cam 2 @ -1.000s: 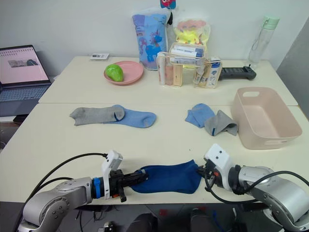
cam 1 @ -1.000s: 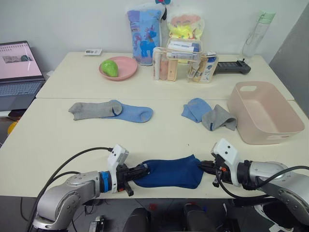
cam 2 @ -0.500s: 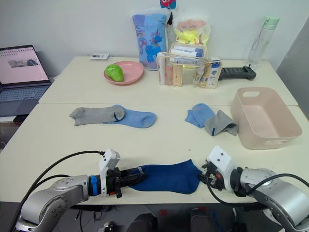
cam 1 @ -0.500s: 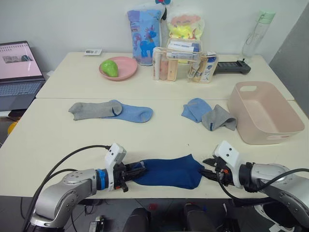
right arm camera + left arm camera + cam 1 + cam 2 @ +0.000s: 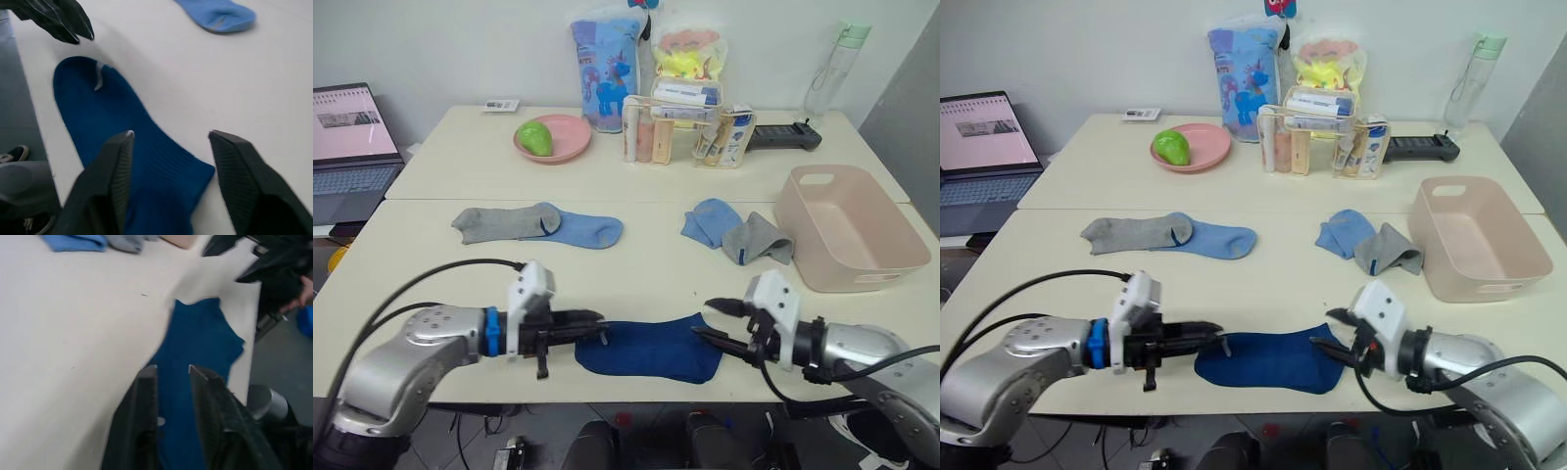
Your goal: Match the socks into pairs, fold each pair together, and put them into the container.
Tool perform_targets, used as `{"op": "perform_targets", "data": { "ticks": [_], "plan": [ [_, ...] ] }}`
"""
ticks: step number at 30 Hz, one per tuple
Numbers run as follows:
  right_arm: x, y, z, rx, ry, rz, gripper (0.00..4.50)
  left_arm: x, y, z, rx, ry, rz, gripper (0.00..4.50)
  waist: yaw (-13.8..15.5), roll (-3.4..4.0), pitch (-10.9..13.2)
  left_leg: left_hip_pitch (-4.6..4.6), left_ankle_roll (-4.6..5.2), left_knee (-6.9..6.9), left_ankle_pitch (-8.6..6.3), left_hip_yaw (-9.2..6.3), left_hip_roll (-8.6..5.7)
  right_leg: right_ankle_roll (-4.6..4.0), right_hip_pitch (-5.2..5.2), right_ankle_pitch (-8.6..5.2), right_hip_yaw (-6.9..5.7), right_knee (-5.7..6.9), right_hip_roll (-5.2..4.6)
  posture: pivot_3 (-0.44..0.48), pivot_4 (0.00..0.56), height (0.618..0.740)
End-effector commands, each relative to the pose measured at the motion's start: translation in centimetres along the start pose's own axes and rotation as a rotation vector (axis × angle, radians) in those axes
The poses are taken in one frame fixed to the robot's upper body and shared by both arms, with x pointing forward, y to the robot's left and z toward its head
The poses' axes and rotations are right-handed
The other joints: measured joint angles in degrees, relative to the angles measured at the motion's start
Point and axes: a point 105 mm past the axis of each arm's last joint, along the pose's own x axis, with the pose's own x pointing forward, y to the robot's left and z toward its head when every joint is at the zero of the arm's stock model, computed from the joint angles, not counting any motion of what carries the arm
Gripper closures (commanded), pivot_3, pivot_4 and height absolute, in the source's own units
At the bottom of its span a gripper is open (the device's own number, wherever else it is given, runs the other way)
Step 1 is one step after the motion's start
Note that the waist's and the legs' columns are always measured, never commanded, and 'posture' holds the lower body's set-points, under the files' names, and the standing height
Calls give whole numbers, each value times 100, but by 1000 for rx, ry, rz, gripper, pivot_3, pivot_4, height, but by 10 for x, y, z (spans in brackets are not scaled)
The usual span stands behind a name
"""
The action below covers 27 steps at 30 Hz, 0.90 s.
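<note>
— One dark navy sock (image 5: 651, 348) lies flat near the front edge of the counter (image 5: 636, 279), and neither hand has it. A couple of seconds ago both hands were at its ends; now they have let go and pulled back.

— How do the hands stand?

— The left hand (image 5: 592, 325) hovers just off the toe end, its fingers (image 5: 146, 387) a narrow gap apart and gripping nothing. The right hand (image 5: 1334, 331) is spread wide over the cuff end, also empty. The sock looks smoothed out, so I judge the laying-flat step finished. It may well be two navy socks stacked, but I cannot tell from here.

— And the other socks?

— Further back on the counter, a grey sock (image 5: 499, 222) overlaps a light blue sock (image 5: 582, 230) on the left. To the right, another light blue sock (image 5: 710, 220) touches another grey sock (image 5: 759, 240). Those are mixed, not matched.

— The container?

— The pink container (image 5: 847, 230) sits at the right, just beside that second heap, with nothing visible inside. So nothing is stowed yet. The release probably means a fold comes next, or a reach for a mate. The sock lies close to the counter's edge, so a careless drag could pull it off.

— Anything else nearby?

— A pink plate (image 5: 553, 137) and a clear organiser (image 5: 690, 122) at the back, well apart from the work.
</note>
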Motion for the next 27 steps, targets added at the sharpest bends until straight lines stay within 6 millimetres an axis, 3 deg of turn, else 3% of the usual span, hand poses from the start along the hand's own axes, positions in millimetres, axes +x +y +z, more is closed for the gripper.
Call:
{"op": "perform_targets", "data": {
  "ticks": [1,4,9,15,17,21,27],
  "plan": [
    [12,10,-10,-51,-2,52,3333,13,2,-6,133,46,-16,4500,2,0,0,0,0,0,0,-2,1,0,0,0,1,0,1,0,150,703],
    [26,17,-24,-48,11,94,4416,25,7,-19,100,69,-22,4500,1,0,0,3,0,0,0,2,-2,0,1,0,-5,1,2,0,150,703],
    [33,23,-48,-37,67,116,4462,28,12,-44,60,139,3,4500,-8,0,0,3,0,0,0,6,1,0,-4,0,-6,5,3,0,150,703],
    [15,17,-65,-30,109,60,4462,15,16,-64,22,204,34,4500,3,-2,-10,7,1,0,0,5,0,0,4,0,-3,1,1,0,150,703],
    [8,16,-58,-68,79,43,4462,12,17,-56,50,182,27,4500,3,0,-15,14,1,-2,-1,4,1,0,8,0,-3,2,2,0,150,703],
    [3,15,-28,-124,-29,15,4462,17,11,-13,115,85,-59,4500,2,-2,-11,15,1,-3,-1,5,1,0,9,0,-5,5,3,0,150,703],
    [21,5,-27,-88,-39,-61,4462,35,21,-7,115,86,-15,4500,-13,-2,-12,15,1,-4,-1,9,1,1,6,0,-6,5,5,0,150,703]
  ]
}}
